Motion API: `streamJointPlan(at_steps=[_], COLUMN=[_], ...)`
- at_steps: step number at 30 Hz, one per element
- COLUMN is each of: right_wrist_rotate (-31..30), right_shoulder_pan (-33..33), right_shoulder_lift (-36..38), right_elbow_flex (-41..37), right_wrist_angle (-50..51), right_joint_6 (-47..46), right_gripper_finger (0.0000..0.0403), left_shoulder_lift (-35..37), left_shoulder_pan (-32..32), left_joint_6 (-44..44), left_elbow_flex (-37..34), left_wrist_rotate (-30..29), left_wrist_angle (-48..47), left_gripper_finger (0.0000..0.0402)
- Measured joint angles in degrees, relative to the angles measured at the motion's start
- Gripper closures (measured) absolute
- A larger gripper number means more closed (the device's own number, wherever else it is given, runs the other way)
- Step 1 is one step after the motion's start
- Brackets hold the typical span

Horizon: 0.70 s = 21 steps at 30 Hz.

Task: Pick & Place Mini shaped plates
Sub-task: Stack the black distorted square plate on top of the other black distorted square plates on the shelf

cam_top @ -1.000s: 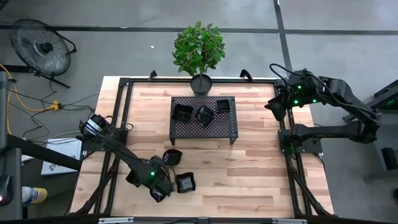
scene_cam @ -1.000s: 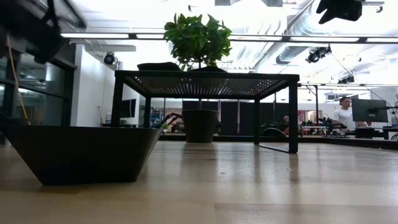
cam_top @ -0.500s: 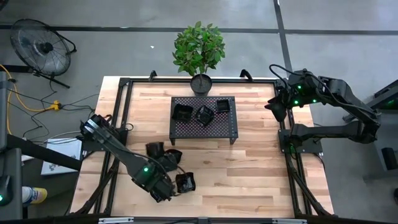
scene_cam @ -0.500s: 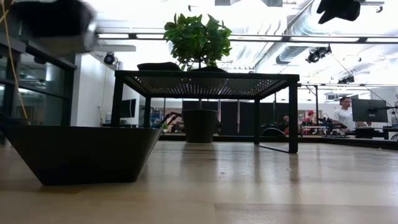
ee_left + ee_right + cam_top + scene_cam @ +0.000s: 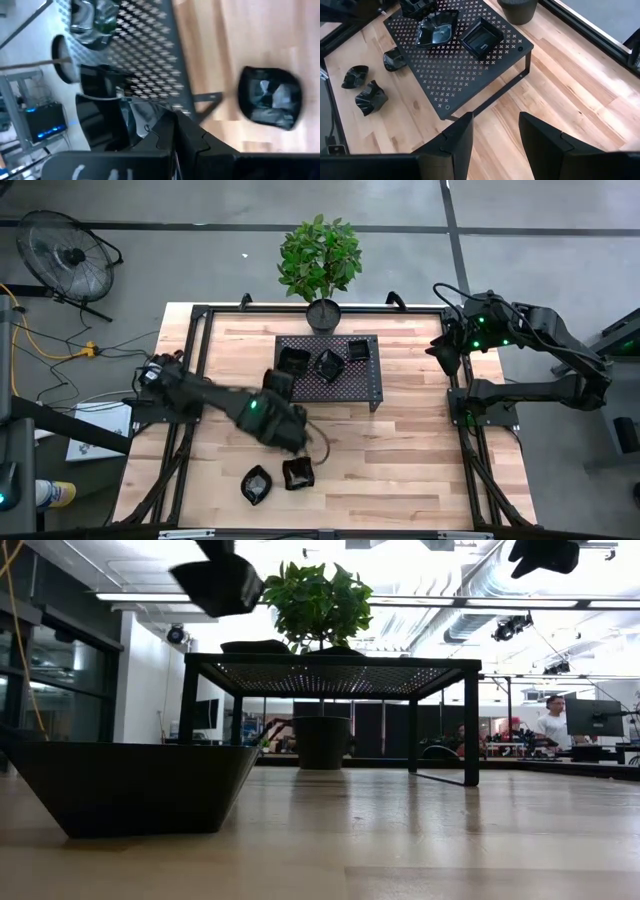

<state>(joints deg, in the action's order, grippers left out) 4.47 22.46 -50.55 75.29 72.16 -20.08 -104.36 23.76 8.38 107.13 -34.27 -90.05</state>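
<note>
My left gripper (image 5: 277, 392) is shut on a small glossy black dish (image 5: 278, 381) at the near left corner of the perforated rack (image 5: 365, 385). In the low view that dish (image 5: 221, 586) hangs in the air above the rack top (image 5: 330, 663). Three dishes lie on the rack (image 5: 293, 360) (image 5: 329, 365) (image 5: 358, 350). Two more lie on the wood near the near edge (image 5: 256, 485) (image 5: 298, 472). The right wrist view shows a third (image 5: 395, 60) by the rack's near edge. My right gripper (image 5: 441, 356) (image 5: 492, 132) is open, raised over the table's right edge. My left gripper holds the dish from above, its fingers (image 5: 216, 548) coming down onto the dish's upper side (image 5: 222, 568). The dish is lifted clear and hangs tilted below them. In the left wrist view the dish (image 5: 100, 117) sits beside the fingers (image 5: 172, 135), but blur hides the exact part.
A potted plant (image 5: 322, 312) stands at the far edge behind the rack. A black frame (image 5: 192, 360) runs around the table. A large dark dish (image 5: 130, 785) fills the low view's near left. Bare wood (image 5: 410, 460) lies right of the dishes. A person (image 5: 553, 725) stands in the room behind.
My left gripper has swung from over the dishes by the near edge toward the far edge, up to the rack's near left corner, carrying a dish. In the low view the dish has crossed from the upper left toward the rack top. The dish it hovered over stays on the wood.
</note>
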Motion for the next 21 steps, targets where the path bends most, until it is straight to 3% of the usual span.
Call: streamJointPlan(at_steps=[5, 12, 21], right_wrist_rotate=[-0.02, -0.35, -3.95], right_shoulder_pan=[0.0, 0.0, 0.0], right_shoulder_lift=[0.0, -0.01, 0.01], right_elbow_flex=[0.0, 0.0, 0.0], right_wrist_angle=[0.0, 0.0, 0.0], right_joint_6=[-1.87, -2.84, -5.07], right_gripper_finger=[0.0249, 0.0249, 0.0249], left_shoulder_lift=[0.0, 0.0, 0.0], left_shoulder_pan=[-6.87, -15.98, -23.66], left_joint_6=[-10.57, -18.08, -27.52], left_elbow_flex=[4.69, 7.3, 5.52], left_wrist_rotate=[1.7, 3.51, 13.65], left_wrist_angle=[0.04, 0.59, 8.4], left_gripper_finger=[0.0402, 0.0401, 0.0401])
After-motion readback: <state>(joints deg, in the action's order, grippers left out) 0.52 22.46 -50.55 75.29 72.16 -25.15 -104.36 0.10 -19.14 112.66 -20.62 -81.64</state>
